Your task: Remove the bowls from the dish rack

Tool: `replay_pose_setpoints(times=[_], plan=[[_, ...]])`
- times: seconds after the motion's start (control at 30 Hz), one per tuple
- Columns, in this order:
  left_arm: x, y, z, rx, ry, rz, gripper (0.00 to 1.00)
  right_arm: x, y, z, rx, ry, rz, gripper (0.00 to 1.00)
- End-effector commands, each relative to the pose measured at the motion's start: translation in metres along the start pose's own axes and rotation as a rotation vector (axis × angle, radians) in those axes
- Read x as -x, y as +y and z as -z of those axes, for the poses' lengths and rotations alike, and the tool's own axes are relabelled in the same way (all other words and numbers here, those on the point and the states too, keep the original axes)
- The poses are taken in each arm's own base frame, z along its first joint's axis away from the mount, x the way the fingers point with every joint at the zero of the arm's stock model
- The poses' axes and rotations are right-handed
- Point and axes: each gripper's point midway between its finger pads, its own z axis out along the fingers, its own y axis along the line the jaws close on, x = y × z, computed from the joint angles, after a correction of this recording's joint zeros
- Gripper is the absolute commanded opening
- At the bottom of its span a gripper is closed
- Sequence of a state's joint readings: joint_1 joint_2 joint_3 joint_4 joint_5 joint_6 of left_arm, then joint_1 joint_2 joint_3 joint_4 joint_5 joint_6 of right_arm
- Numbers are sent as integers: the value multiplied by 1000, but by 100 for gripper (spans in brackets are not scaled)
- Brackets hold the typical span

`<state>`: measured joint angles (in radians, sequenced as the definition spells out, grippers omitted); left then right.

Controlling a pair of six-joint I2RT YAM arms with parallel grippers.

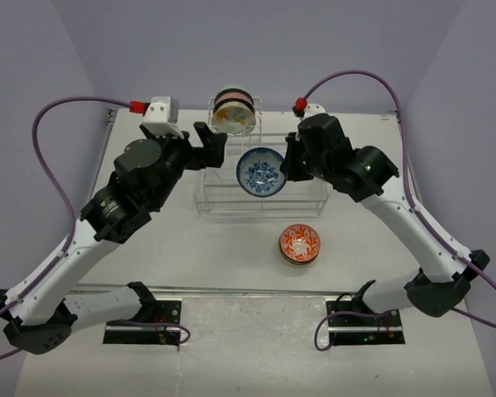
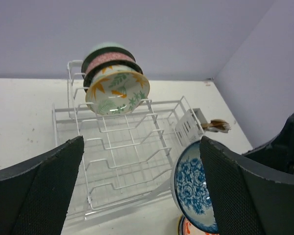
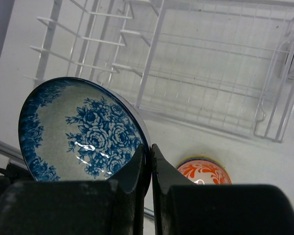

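- The white table (image 1: 231, 248) bears everything.
- The dish rack (image 1: 231, 203) stands at the middle of the table towards the back. Its upright dividers run side to side.
- The left gripper (image 1: 214, 145) hangs over the rack's left edge, pointing across it. Its jaws are spread wide and touch nothing.
- The right gripper (image 3: 149, 169) reaches in from the rack's right side. Its jaws are pinched tight on the rim of the blue-white floral bowl (image 3: 83, 132).
- That bowl is held on edge, its patterned inside facing the near edge of the table. From above it lies over the rack's front half.
- Three bowls stand on edge in the rack's back slots: the pale yellow floral bowl (image 2: 117, 93) in front, a pink bowl (image 2: 108, 61) behind it and the pale green bowl (image 2: 105, 46) last.
- The red-orange bowl (image 1: 300, 243) sits upright on the table, just in front of the rack's right part.
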<state>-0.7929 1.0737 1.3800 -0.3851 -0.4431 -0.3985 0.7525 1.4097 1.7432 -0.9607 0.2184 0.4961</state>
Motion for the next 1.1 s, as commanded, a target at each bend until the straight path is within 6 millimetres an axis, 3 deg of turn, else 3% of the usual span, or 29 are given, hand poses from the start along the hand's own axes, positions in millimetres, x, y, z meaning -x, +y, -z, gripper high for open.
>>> replay_pose_setpoints(times=[0.0,0.07,0.1,0.13,0.23,0.3,0.43,0.5,0.53,0.87,1.07], plan=[[55,11,25,41,-160,44,100,4,-2,29,51,-67,-45,0],[57,21,39,57,-177,43,100,-15,-8,29,50,-32,-48,0],[55,24,43,60,-175,38,100,-20,-11,39,63,-40,-55,0],[48,33,51,67,-168,27,100,-27,-15,41,62,-32,-56,0],[26,58,69,125,-149,17,100,-72,-41,37,9,28,-69,0],[13,69,78,143,-134,16,100,-87,-51,37,-1,39,-83,0],[-13,91,101,167,-105,40,100,-136,-76,26,-32,102,-118,0],[-24,96,108,154,-100,42,100,-146,-82,19,-31,118,-154,0],[-29,97,109,148,-94,39,100,-160,-89,12,-42,146,-163,0],[-79,113,94,218,19,-54,100,-186,-112,-19,-52,170,-253,0],[-87,110,84,221,50,-77,100,-186,-118,-19,-56,123,-294,0]])
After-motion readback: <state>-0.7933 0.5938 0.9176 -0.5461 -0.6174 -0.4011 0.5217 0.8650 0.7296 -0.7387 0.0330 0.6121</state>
